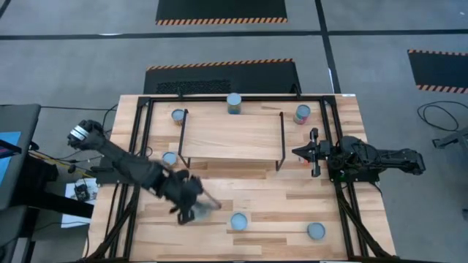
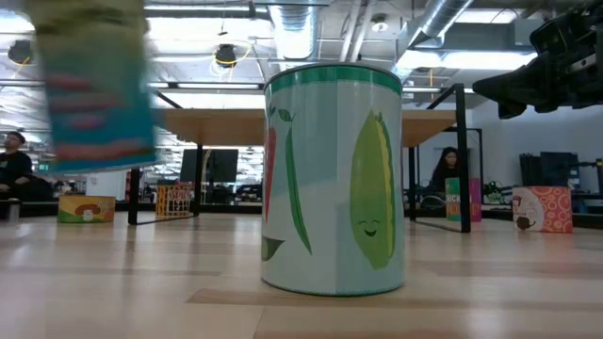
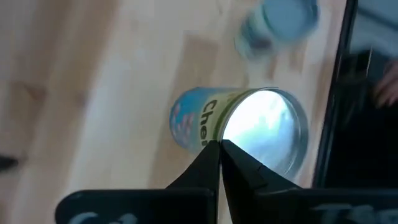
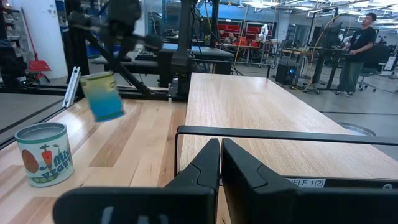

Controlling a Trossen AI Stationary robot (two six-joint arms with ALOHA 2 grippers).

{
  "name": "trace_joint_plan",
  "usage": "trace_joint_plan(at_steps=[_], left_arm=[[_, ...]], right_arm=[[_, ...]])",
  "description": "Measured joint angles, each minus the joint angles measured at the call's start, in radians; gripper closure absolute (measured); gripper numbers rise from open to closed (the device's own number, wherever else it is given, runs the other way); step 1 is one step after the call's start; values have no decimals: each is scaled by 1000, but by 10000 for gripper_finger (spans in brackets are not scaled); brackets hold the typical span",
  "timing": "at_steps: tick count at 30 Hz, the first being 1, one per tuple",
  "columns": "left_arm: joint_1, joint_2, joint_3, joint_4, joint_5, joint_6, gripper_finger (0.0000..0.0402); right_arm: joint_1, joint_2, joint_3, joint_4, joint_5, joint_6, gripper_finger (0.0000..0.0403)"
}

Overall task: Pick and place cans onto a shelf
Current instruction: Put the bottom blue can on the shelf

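The left pincer (image 3: 221, 146) has its fingers pressed together with a can's thin wall between them. The teal-labelled can (image 3: 249, 127) hangs from its tips, tilted and off the counter (image 1: 292, 204). The step in hand is the pick, and it looks missed. The next move calls for carrying the can on.

The shelf (image 1: 230, 139) lies beyond the pincer, its board bare. A vegetable-labelled can (image 1: 239, 220) stands near the pincer, and another (image 1: 170, 158) lies between it and the shelf's near leg. The right pincer (image 4: 221, 149) waits at the shelf's far end, fingers nearly together, empty.
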Motion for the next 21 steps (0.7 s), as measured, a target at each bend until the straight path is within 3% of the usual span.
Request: trace_joint_plan(at_steps=[5, 10, 21], left_arm=[[157, -42, 0, 74, 57, 117, 401], [328, -71, 8, 233, 184, 180, 401], [626, -11, 233, 192, 276, 369, 401]], right_arm=[[0, 0, 0, 0, 0, 0, 363], [0, 0, 0, 0, 0, 0, 363], [0, 0, 0, 0, 0, 0, 363]])
